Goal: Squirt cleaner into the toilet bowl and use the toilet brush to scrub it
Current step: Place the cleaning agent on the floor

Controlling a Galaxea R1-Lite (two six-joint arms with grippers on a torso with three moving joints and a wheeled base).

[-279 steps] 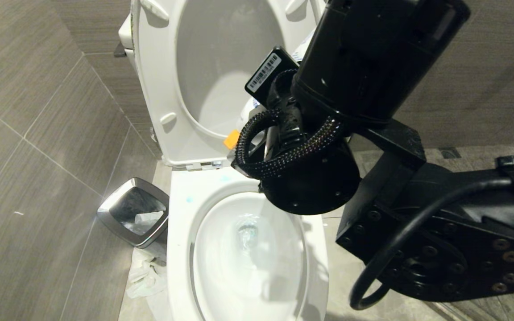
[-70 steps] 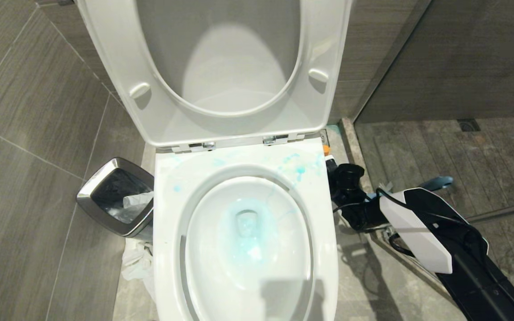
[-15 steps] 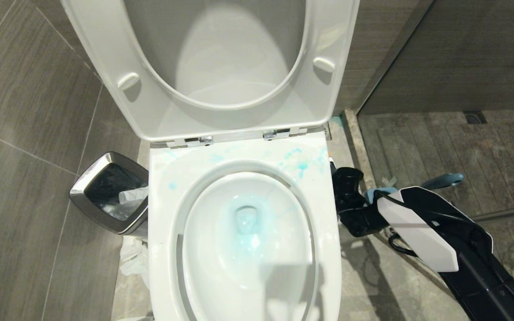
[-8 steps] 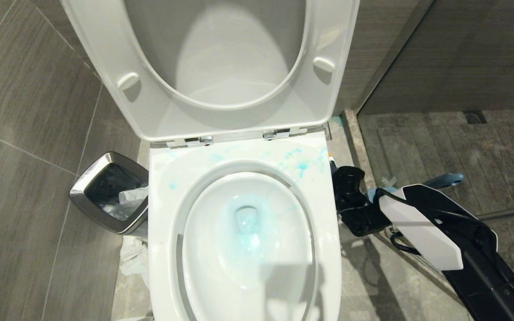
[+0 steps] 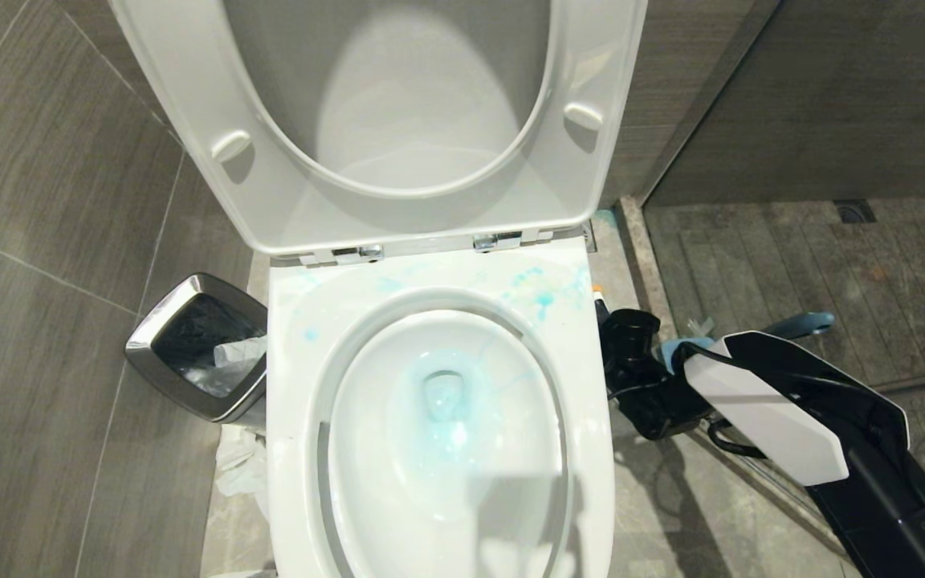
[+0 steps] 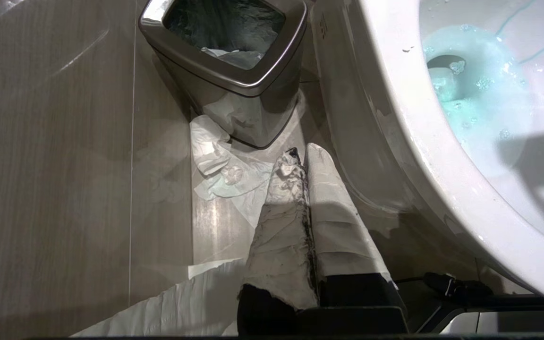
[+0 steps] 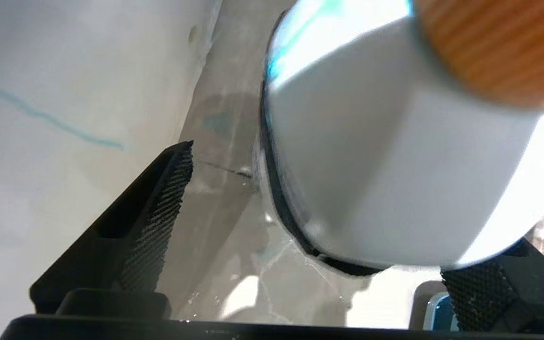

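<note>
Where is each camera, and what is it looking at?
Head view: up on the robot's head, looking down at the toilet bowl; the right arm shows.
Left wrist view: low beside the bowl, facing the steel bin; the shut left end effector shows.
Right wrist view: near the floor, facing the cleaner; the open right end effector shows.
Shared: head and left wrist views both see the bin and blue water.

no readable text, labels, brands or numbers on anything in view

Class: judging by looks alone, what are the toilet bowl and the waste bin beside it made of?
Toilet bowl: probably glazed ceramic; white, glossy, with soft reflections. Waste bin: looks like brushed steel; grey metallic sheen, bright glints along the rim.
</note>
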